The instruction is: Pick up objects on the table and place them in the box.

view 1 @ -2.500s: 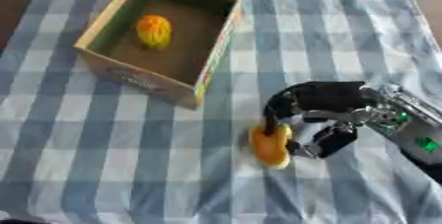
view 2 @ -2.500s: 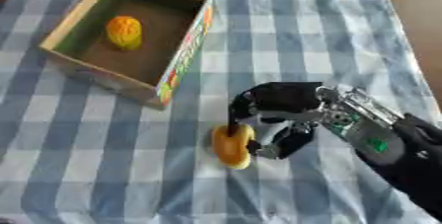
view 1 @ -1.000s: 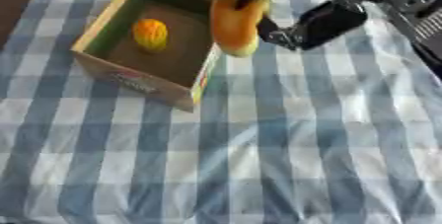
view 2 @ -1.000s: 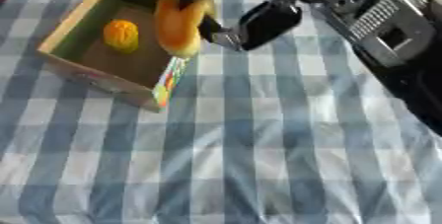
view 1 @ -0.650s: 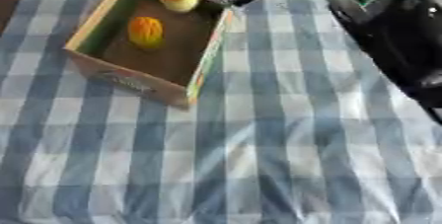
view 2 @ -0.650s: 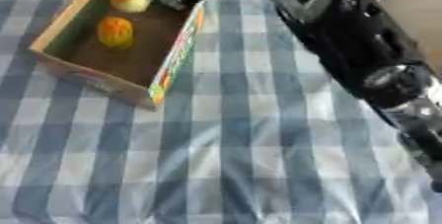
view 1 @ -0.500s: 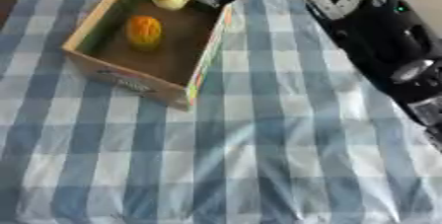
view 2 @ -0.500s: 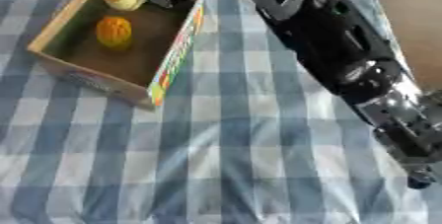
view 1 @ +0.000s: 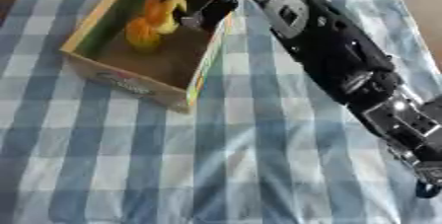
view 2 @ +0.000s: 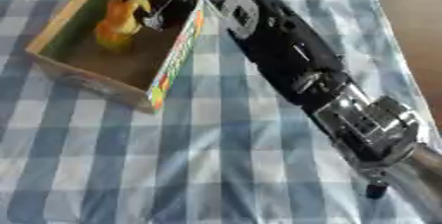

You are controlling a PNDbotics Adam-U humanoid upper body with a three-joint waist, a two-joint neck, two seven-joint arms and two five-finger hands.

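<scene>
An orange and yellow object (view 1: 162, 7), long and a bit curved, is inside the cardboard box (view 1: 92, 66), near the far end. It stands up on its end, leaning a little. Right below it, touching or almost touching, is a round orange and yellow thing (view 1: 141, 34) that sits on the brown floor of the box. The two are so close that it is hard to tell where one stops and the other starts. The right hand (view 1: 200, 2) is over the far end of the box. Its black fingers are curled around the long object, with one dark finger on the far side of it and a dark thumb (view 1: 214, 13) on the side nearer the box wall. So the hand is holding the long object inside the box. The right arm (view 1: 345, 65) is black with silver parts. It runs from the bottom right corner up across the picture to the box. The box is open on top and has walls that are dark green inside. One outside wall has bright colors printed on it, red, green and yellow (view 2: 175, 55). The box sits at the upper left on a tablecloth (view 1: 216, 168) with blue and white checks. A strip of brown surface (view 2: 406, 25) shows past the cloth on the right. The left hand cannot be seen in either view.
</scene>
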